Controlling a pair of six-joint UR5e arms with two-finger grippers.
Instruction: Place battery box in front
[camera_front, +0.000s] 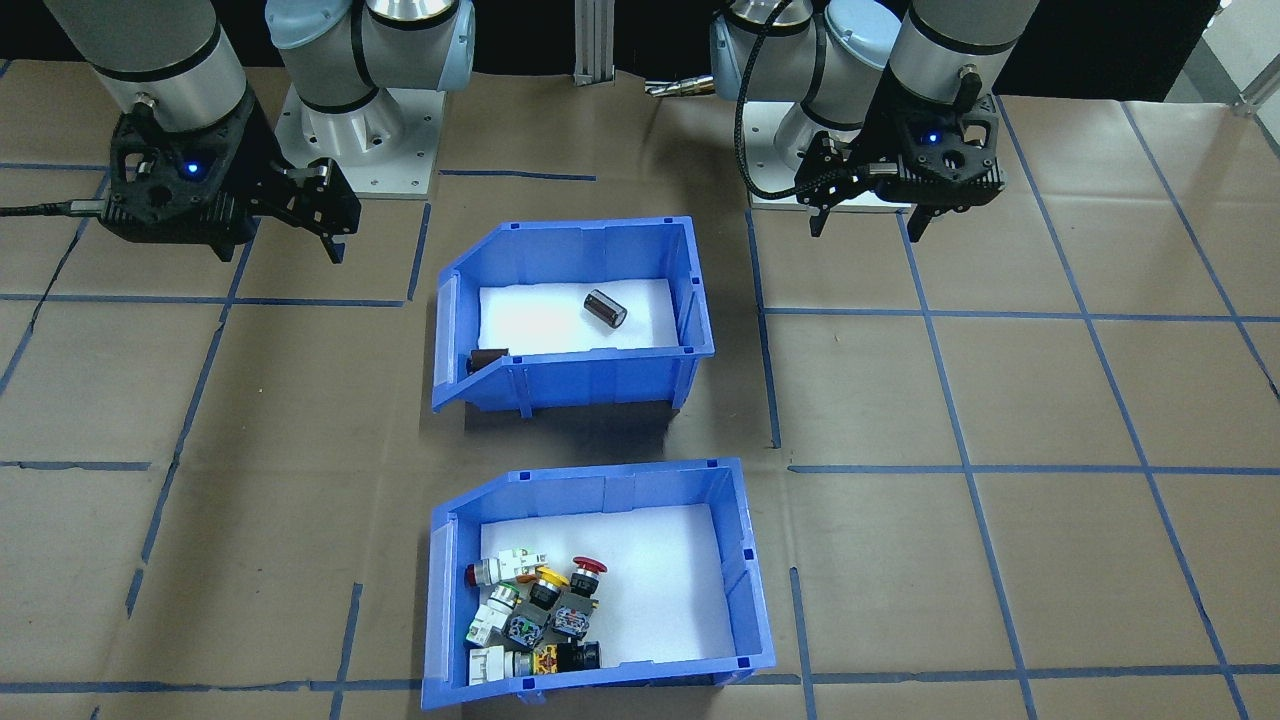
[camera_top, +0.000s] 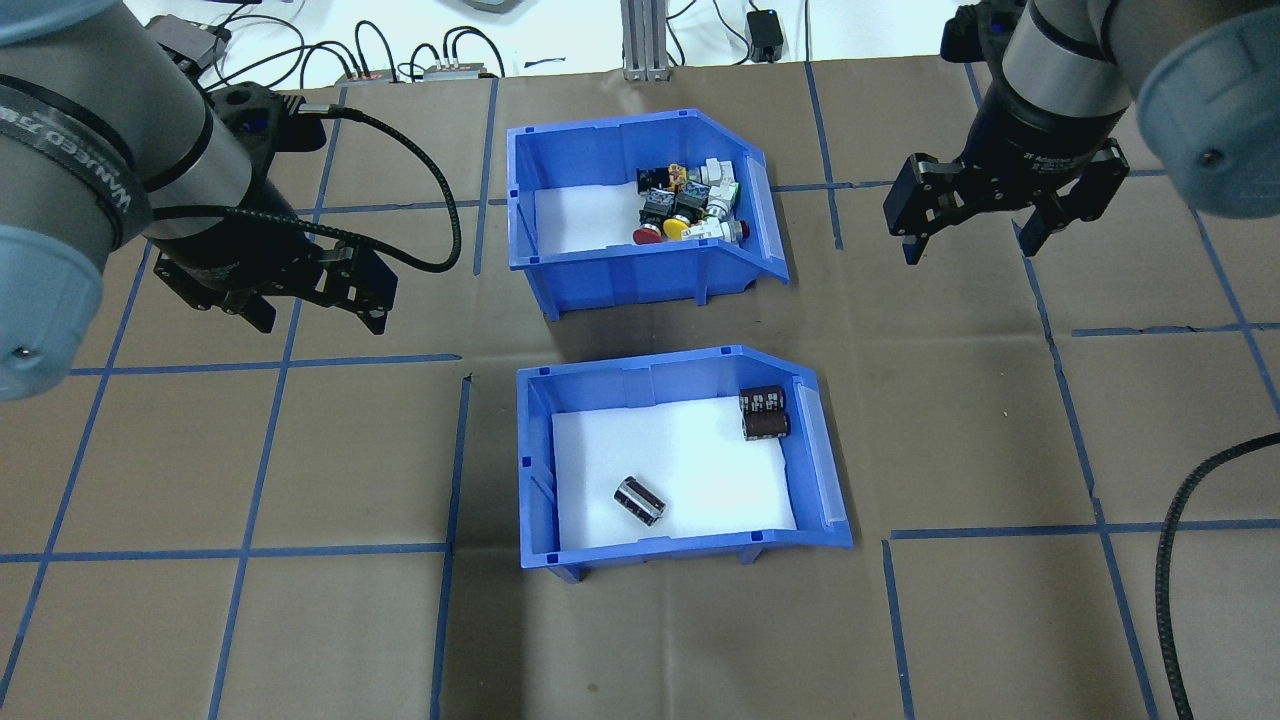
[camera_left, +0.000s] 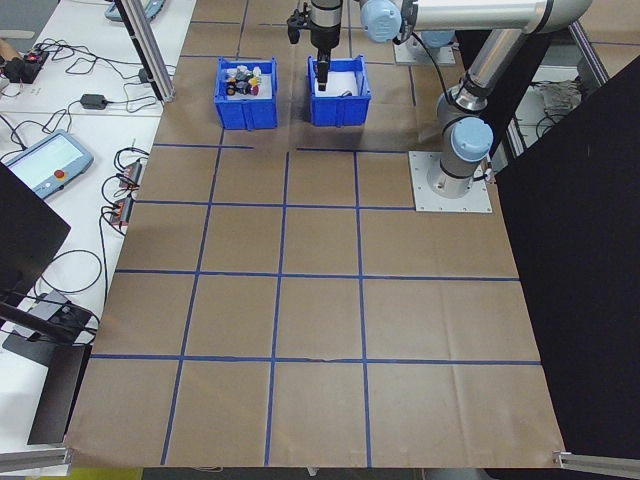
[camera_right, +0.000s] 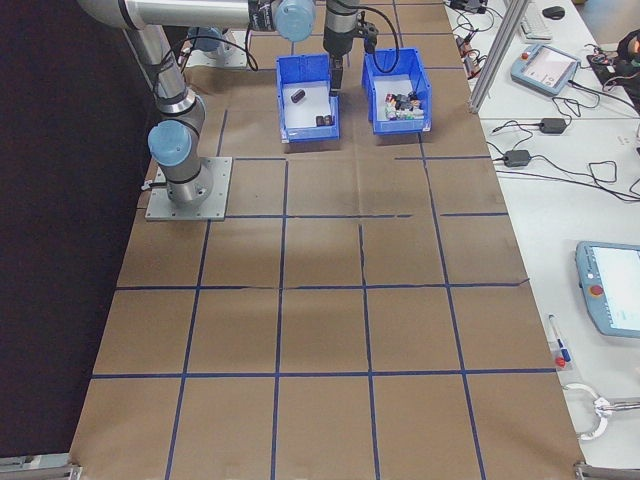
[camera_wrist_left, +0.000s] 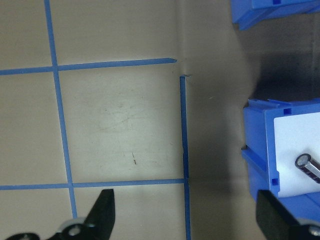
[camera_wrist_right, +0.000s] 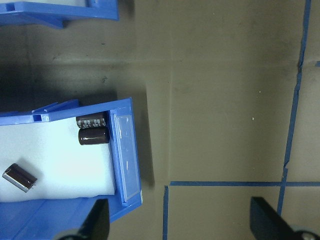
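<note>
Cut off at the right edge of the left wrist view: battery box (camera_wrist_left: 260, 145), only its corner and one cell (camera_wrist_left: 308, 167) in frame. Hidden in the front-facing view behind the box's sloped wall at left: most of a second cell (camera_front: 487, 357). Too small, each in its own side view, upper centre, to tell jaw state: left gripper (camera_left: 311, 38) and right gripper (camera_right: 342, 44).
</note>
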